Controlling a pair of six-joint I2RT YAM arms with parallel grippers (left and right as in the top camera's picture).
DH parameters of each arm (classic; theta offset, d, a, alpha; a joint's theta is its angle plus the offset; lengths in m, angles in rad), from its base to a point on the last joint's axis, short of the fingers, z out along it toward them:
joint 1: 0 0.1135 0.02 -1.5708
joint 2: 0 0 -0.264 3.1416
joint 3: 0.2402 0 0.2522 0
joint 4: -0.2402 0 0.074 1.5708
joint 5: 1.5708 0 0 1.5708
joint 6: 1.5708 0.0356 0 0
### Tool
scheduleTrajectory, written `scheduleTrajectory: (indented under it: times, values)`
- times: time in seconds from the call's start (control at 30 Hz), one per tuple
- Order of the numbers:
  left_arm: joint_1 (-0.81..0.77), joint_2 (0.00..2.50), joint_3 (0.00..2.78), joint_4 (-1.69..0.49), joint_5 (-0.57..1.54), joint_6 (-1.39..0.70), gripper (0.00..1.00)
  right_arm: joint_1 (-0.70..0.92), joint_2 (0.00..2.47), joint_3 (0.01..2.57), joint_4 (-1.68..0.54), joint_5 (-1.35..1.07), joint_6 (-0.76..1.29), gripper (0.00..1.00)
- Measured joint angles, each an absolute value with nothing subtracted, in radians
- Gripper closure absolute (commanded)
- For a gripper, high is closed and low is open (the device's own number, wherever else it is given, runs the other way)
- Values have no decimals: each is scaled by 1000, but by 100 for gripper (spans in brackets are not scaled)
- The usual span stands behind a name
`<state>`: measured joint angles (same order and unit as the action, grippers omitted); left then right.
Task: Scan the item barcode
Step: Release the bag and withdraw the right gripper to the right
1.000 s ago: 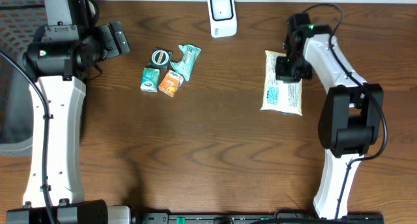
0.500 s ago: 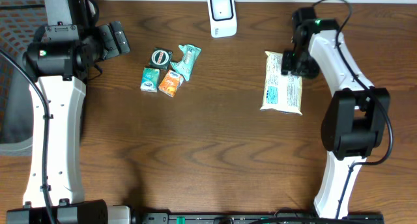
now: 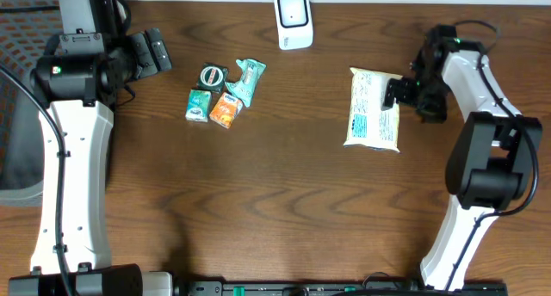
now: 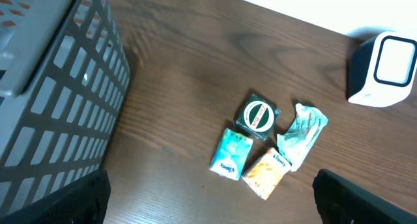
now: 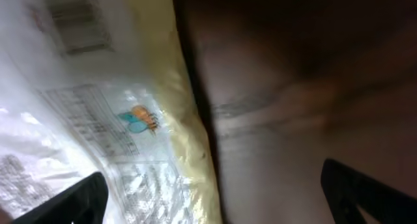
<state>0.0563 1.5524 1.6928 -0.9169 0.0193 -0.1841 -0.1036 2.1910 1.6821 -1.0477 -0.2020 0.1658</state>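
Right pincer (image 3: pixel 410 96) spread wide, empty, at the right edge of the yellow wipes pack (image 3: pixel 373 111); pack lies flat on the wooden surface (image 3: pixel 275 201), barcode (image 5: pixel 73 17) upward; scanner (image 3: pixel 294 19) well apart; best to grip an edge clear of that barcode, then face it to the scanner.

Checkout-style test setup, this was: a wood-grain counter (image 3: pixel 258 201), a white barcode scanner (image 3: pixel 294 19) standing at its far edge, small packaged goods (image 3: pixel 219 94) laid out, a grey plastic basket (image 4: pixel 52 87) alongside, and two white robot arms (image 3: pixel 73 158) stationed there.
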Motion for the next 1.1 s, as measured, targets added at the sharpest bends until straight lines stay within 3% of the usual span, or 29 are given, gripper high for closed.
scheduleTrajectory:
  times: [0.2,0.3,0.4,0.43,0.47,0.5,0.57,0.87,1.1]
  values:
    - [56,1552,1693,-916,19,-184,2,-154,2152,1559,-904,-442,105,1]
    - [56,1552,1693,-917,19,-184,2,-148,2131,1503,-832,-514,95,10]
    - [56,1552,1693,-917,19,-184,2,-136,2119,1456,-760,-562,107,34]
    - [56,1552,1693,-917,19,-184,2,-128,2119,1433,-719,-584,114,57]
    - [56,1552,1693,-917,19,-184,2,-125,2119,1423,-706,-588,123,66]
    - [56,1552,1693,-917,19,-184,2,-117,2119,1410,-683,-597,129,83]
    - [56,1552,1693,-917,19,-184,2,-108,2125,1392,-668,-604,142,99]
    - [56,1552,1693,-917,19,-184,2,-96,2133,1398,-666,-659,170,99]
    - [56,1552,1693,-917,19,-184,2,-81,2008,1428,-664,-754,68,99]
